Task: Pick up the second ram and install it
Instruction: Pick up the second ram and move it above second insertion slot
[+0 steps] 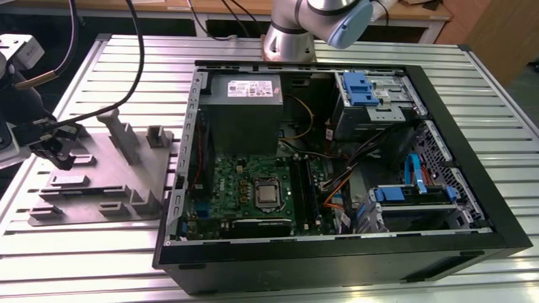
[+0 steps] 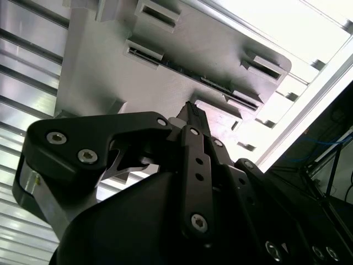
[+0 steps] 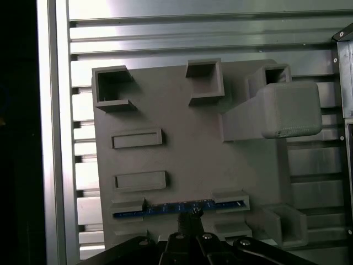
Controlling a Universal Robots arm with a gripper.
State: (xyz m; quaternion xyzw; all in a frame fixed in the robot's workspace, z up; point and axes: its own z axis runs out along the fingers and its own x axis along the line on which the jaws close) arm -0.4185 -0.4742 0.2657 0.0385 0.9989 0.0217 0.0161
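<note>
your end effector (image 3: 190,216) hangs directly over the second ram (image 3: 165,209). the ram stands on its long edge in a narrow slot along one edge of the grey holder tray (image 3: 193,143). two low blocks cradle it there, so its top edge faces upward for a pinch. in the first wrist view the tool's tip lines up with about the middle of the stick, which would keep the load balanced. you cannot tell whether it touches the board, but the end effector is pressed together. by the look of it, the ram is not yet lifted out of the tray.

in the exterior view the tray lies flat on the slatted aluminium surface (image 1: 84,252), just beside the open computer case (image 1: 337,252), on the exterior view's left. the case lies on its side so the green motherboard (image 1: 244,183) faces up, with its long black memory slots (image 1: 300,183) beside the processor socket (image 1: 267,194). around those slots you have the power supply (image 1: 244,91) and a tangle of orange and black cables (image 1: 337,189). the case wall (image 1: 189,158) stands between tray and board. on the tray a tall upright post (image 1: 118,129) rises near the end effector, and a black cable (image 1: 126,69) loops down toward the wrist.
</note>
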